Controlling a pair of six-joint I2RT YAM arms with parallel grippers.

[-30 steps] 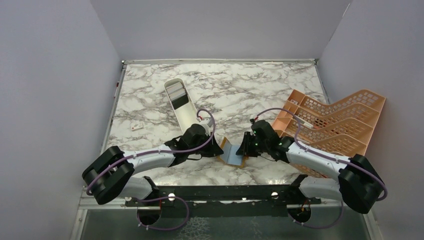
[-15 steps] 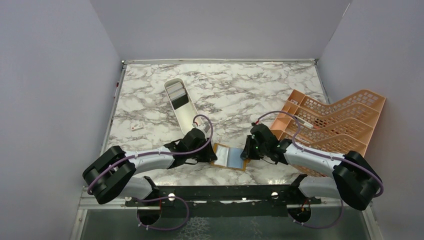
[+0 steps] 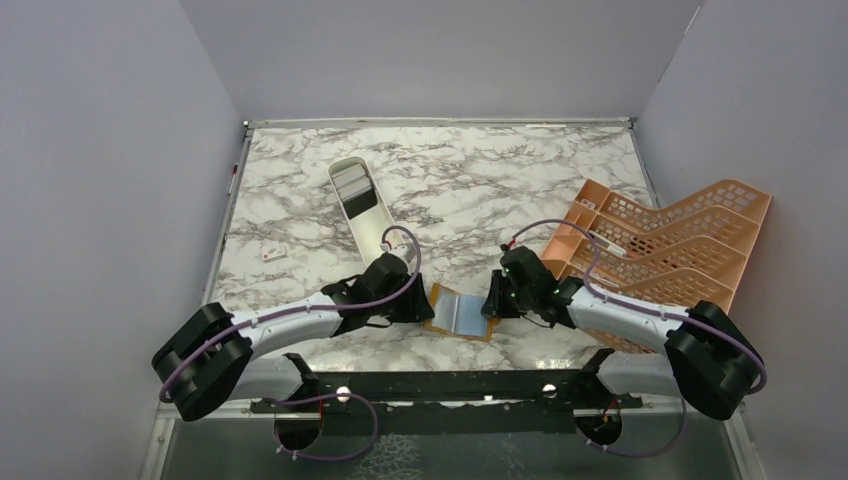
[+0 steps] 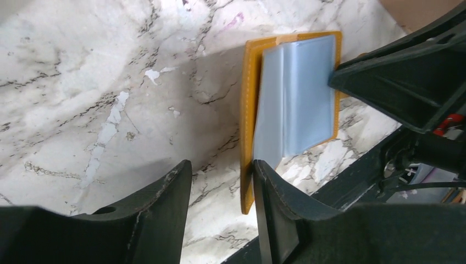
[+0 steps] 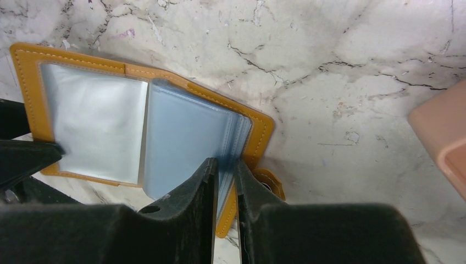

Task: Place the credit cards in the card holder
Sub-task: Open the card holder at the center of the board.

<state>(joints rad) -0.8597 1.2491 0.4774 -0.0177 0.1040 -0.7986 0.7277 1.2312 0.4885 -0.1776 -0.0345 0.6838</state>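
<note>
Our right gripper [image 5: 225, 165] is nearly closed, pinching the pale blue sleeves on the right half of the card holder [image 5: 88, 118]; our left gripper [image 4: 221, 168] stands parted with only marble between its fingers, and the holder's orange edge is just beside one fingertip; the holder lies spread open on the marble table [image 3: 480, 170] between the two arms; the credit cards [image 3: 351, 182] rest well apart from it, in the white tray [image 3: 374, 236]; an orange rack [image 3: 690, 250] stands at the right.
</note>
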